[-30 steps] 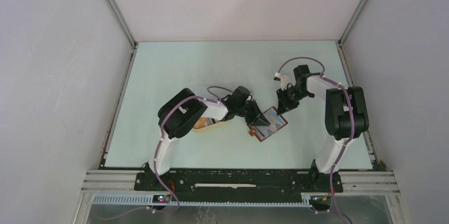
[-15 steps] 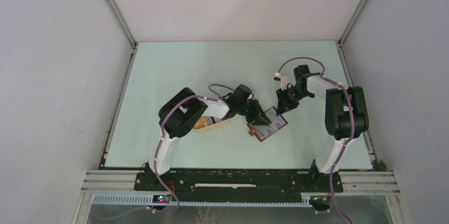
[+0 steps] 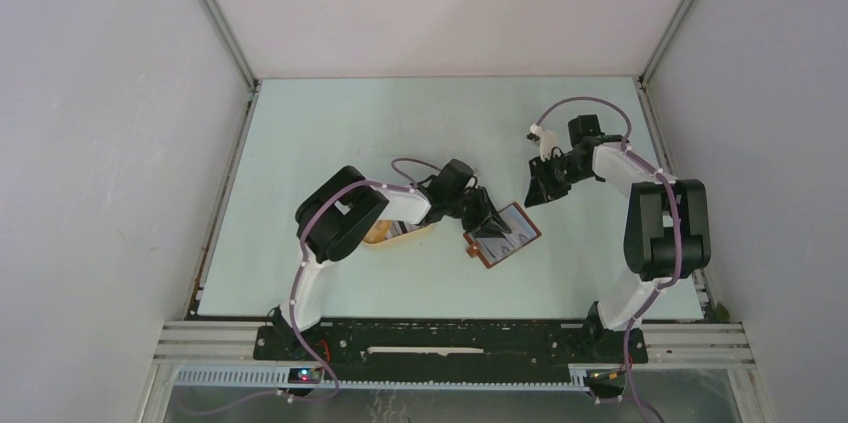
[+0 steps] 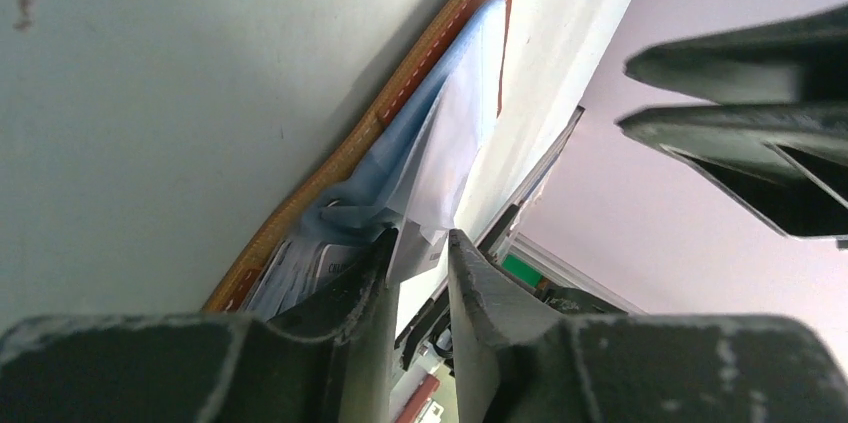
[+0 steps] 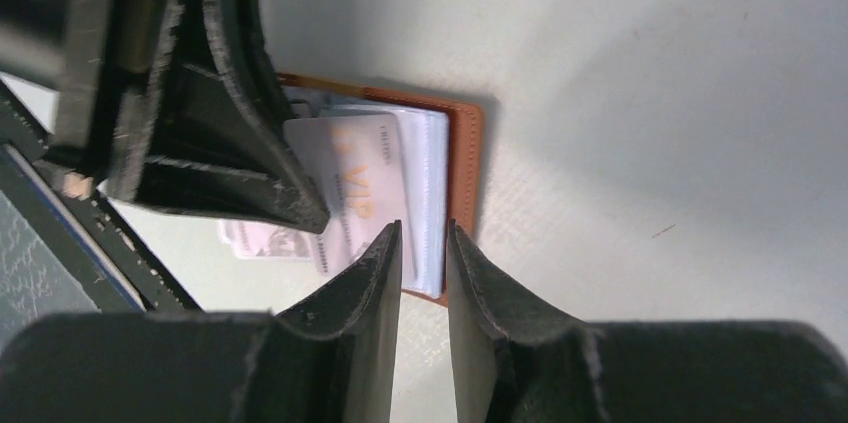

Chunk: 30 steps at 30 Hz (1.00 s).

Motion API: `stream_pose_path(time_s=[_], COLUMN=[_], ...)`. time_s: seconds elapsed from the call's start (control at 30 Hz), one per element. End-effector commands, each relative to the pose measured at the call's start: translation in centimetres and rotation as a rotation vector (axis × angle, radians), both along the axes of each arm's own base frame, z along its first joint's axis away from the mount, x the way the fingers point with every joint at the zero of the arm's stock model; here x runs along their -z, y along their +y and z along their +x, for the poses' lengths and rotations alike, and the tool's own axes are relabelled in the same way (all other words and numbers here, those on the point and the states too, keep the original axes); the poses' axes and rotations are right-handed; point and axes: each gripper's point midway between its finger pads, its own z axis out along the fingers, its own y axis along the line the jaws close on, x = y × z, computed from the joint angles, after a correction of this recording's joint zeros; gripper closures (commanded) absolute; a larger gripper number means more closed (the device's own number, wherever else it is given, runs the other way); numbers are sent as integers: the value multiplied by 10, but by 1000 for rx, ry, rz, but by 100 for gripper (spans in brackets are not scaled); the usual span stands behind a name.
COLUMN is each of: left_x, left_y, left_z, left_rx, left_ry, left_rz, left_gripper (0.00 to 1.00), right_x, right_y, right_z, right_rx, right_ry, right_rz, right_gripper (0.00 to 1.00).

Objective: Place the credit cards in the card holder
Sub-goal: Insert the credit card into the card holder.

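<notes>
The card holder point(image 3: 510, 240) lies open on the table, reddish-brown with greyish pockets; it also shows in the left wrist view point(image 4: 400, 108) and the right wrist view point(image 5: 465, 178). My left gripper point(image 3: 486, 220) is at its left half, jaws close together point(image 4: 418, 239) on a whitish credit card point(image 4: 420, 248). This card, lettered "VIP" point(image 5: 350, 168), lies partly inside a pocket. My right gripper point(image 3: 534, 192) hovers just beyond the holder's far right corner, jaws narrowly apart and empty point(image 5: 422, 230). A tan-orange card point(image 3: 378, 233) lies in the tray.
An oval cream tray point(image 3: 412, 233) sits under my left forearm, left of the card holder. Grey walls close the table on the left, right and back. The frame rail runs along the near edge.
My right gripper has risen from the card holder's far corner, and its arm has swung outward. My left gripper stays at the holder with the card.
</notes>
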Motion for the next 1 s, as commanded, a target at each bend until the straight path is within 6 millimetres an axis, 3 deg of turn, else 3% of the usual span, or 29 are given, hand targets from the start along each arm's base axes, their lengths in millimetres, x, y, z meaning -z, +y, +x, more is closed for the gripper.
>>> stream_pose_path(time_s=[0.0, 0.1, 0.17, 0.33, 0.43, 0.57, 0.77, 0.97], left_x=[9, 11, 12, 12, 13, 13, 14, 14], left_y=[17, 17, 17, 18, 18, 17, 17, 16], left_z=[-3, -3, -2, -1, -1, -1, 0, 0], left_rx=[-6, -6, -9, -9, -7, -8, -8, -8], left_ry=[-12, -7, -5, -2, -3, -3, -5, -4], left_rz=[63, 64, 65, 66, 65, 64, 64, 59], left_gripper=[70, 69, 69, 68, 68, 67, 67, 67], right_x=[-33, -46, -53, -73, -64, -45, -15, 8], right_y=[11, 22, 32, 52, 60, 73, 85, 81], right_z=[-2, -17, -39, -93, -114, -110, -89, -79], right_rx=[-64, -171, -307, -648, -831, -917, -932, -946], right_ry=[-116, -164, -216, -549, -708, -746, -751, -745], right_rz=[83, 145, 209, 361, 339, 223, 3, -145], right_gripper=[69, 70, 71, 76, 80, 94, 95, 95])
